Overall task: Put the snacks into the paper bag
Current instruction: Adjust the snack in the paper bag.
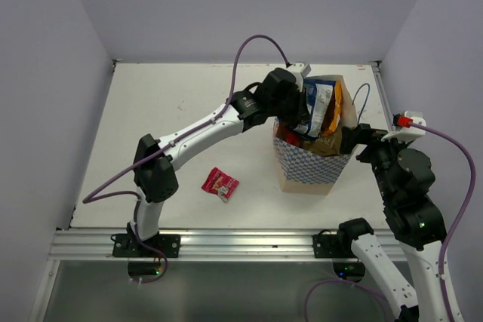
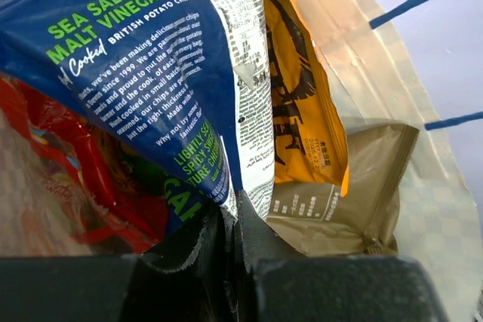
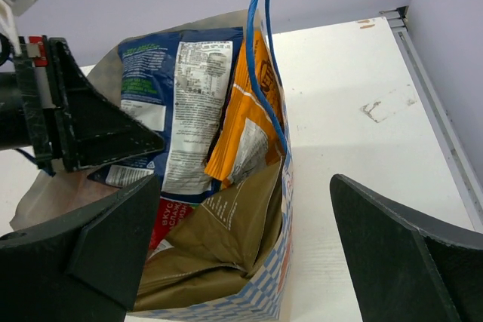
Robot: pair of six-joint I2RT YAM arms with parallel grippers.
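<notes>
The paper bag (image 1: 309,167) stands upright on the right part of the table, with several snacks sticking out of its top. My left gripper (image 2: 232,213) hangs over the bag's mouth (image 1: 302,97), shut on the lower edge of the dark blue packet (image 2: 136,73), which sits partly inside. Beside that packet are an orange packet (image 2: 302,111), a brown one (image 2: 355,201) and a red one (image 2: 68,164). My right gripper (image 3: 241,254) is open, its fingers either side of the bag's right wall (image 3: 279,292) and holding nothing. One small red packet (image 1: 219,183) lies on the table left of the bag.
The bag's blue cord handle (image 3: 260,50) arches up above the packets. A metal rail (image 1: 226,243) runs along the table's near edge, and walls close in the left, back and right sides. The left arm (image 1: 196,130) reaches diagonally across the table.
</notes>
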